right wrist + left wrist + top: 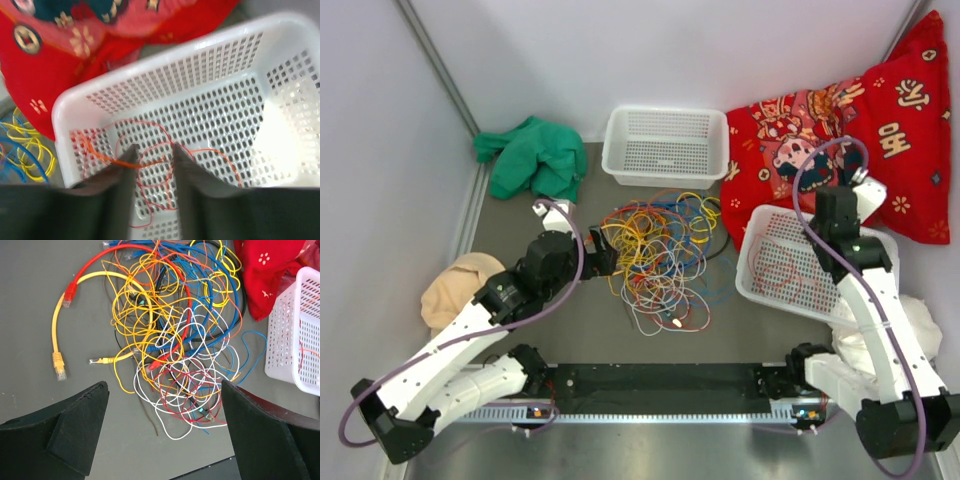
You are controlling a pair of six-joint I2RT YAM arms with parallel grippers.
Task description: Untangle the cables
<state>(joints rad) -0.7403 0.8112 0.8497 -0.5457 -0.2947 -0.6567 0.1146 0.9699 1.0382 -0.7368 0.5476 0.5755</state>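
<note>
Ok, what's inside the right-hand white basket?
Thin red and orange wires lie looped on the floor of the right-hand basket; nothing else shows there. The right pincer hangs over it, and its fingers hide the near floor and the wires' ends.

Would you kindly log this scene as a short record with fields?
cables: one central heap, many colours, knotted together
left gripper: open, over the heap
right gripper: narrowly open, over the right basket
right basket contents: thin red and orange wires
back basket: looks empty
surroundings: green cloth, red cushion, beige cloth
</note>
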